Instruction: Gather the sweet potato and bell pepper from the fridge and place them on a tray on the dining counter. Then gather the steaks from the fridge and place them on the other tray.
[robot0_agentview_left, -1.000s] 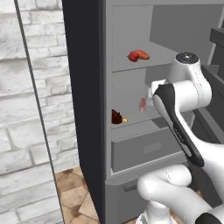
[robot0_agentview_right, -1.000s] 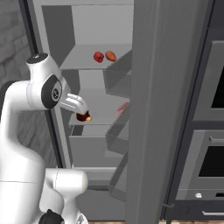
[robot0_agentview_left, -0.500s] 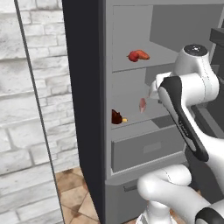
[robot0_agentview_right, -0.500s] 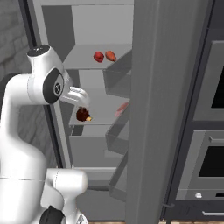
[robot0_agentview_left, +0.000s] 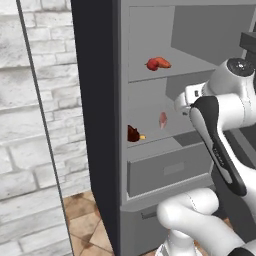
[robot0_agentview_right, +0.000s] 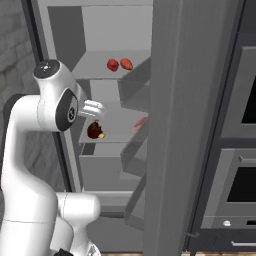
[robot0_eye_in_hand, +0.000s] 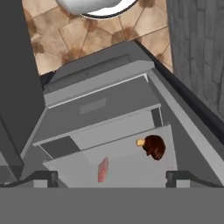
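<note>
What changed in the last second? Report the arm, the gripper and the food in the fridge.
The gripper rose slightly in front of the middle shelf. Its jaws now stand wide apart and hold nothing. The arm's upper joints swung a little to the right in the left base view. The bell pepper, sweet potato, steak and dark brown item stayed on their shelves.

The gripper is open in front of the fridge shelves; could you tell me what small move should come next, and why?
Probably raise the open, empty gripper toward the upper shelf, where the bell pepper sits beside the sweet potato; it now faces the lower shelf with the steak.
</note>
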